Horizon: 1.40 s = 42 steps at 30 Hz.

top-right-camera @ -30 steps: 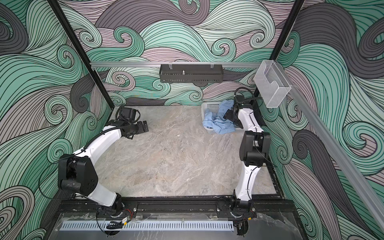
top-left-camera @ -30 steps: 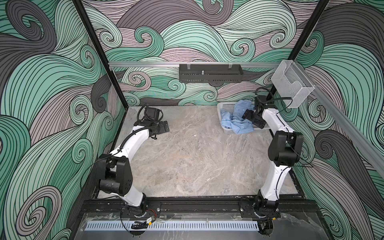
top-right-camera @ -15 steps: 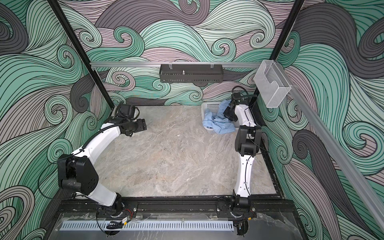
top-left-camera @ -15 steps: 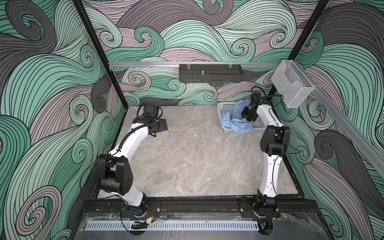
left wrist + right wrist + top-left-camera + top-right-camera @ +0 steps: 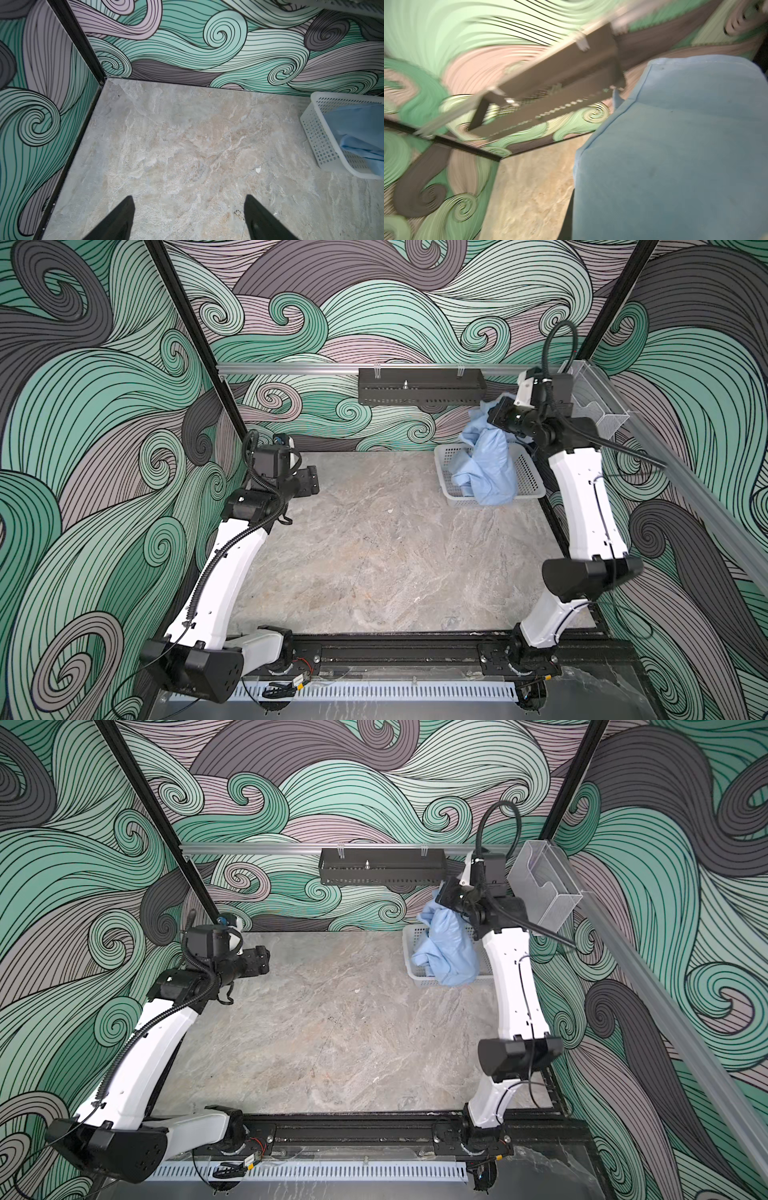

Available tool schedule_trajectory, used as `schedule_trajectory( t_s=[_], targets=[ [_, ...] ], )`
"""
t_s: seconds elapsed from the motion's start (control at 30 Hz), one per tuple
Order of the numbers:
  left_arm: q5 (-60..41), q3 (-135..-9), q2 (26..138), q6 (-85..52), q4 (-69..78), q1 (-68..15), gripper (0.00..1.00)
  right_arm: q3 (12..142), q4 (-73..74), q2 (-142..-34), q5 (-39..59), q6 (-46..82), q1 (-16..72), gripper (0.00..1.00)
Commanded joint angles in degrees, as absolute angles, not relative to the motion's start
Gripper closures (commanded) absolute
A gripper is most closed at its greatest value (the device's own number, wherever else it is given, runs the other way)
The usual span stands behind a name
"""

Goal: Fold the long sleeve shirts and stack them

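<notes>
Long sleeve shirt has risen half out of the basket at one o'clock, right gripper clamped on it: unloading has begun. Left gripper, ten o'clock, gapes empty.

basket: white perforated plastic, far right corner of the table, near the back wall; seen in both top views.
table: grey-beige marble-look top.
fleck: small white chip on the table, near the basket, not touching it.
tray: black slotted metal, hung on the aluminium rail along the back wall.
bin: silvery-white mesh, mounted high by the right back corner.
walls: teal, grey and mauve swirl print.
duct: white slotted strip along the front edge.
</notes>
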State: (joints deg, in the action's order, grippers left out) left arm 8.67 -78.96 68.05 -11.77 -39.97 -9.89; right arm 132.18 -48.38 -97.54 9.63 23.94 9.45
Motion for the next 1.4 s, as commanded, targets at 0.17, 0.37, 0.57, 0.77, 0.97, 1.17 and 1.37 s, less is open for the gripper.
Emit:
schedule_trajectory(
  t_s=[0.17,0.37,0.57,0.77,0.97,1.17,1.37],
  targets=[
    [13.78,-78.23,61.11,-10.53,-43.70,-9.93,0.08,139.65,-51.67,-94.40,18.25,12.75,25.75,1.00],
    [14.86,-75.34,56.21,-10.37,-45.02,-9.93,0.05,123.97,-50.97,-94.67,18.38,10.93,33.97,1.00],
    [13.90,-72.09,53.45,-11.95,-46.95,-9.93,0.04,99.64,-42.05,-94.64,17.07,10.90,38.42,0.73],
    [5.55,-67.06,53.15,-15.41,-49.50,-9.93,0.04,89.78,-41.44,-92.53,8.05,10.99,38.85,0.27],
    [-12.37,-55.70,55.44,-28.73,-45.51,-10.33,0.08,84.57,-42.11,-88.41,3.67,12.31,38.80,0.17],
    [-23.13,-43.50,62.36,-41.33,-33.14,-15.13,0.11,77.08,-37.14,-90.07,9.56,15.22,40.24,0.16],
    [-21.77,-38.96,68.23,-46.40,-23.90,-20.66,0.15,74.88,-33.33,-95.39,11.99,15.97,44.63,0.13]
  ],
)
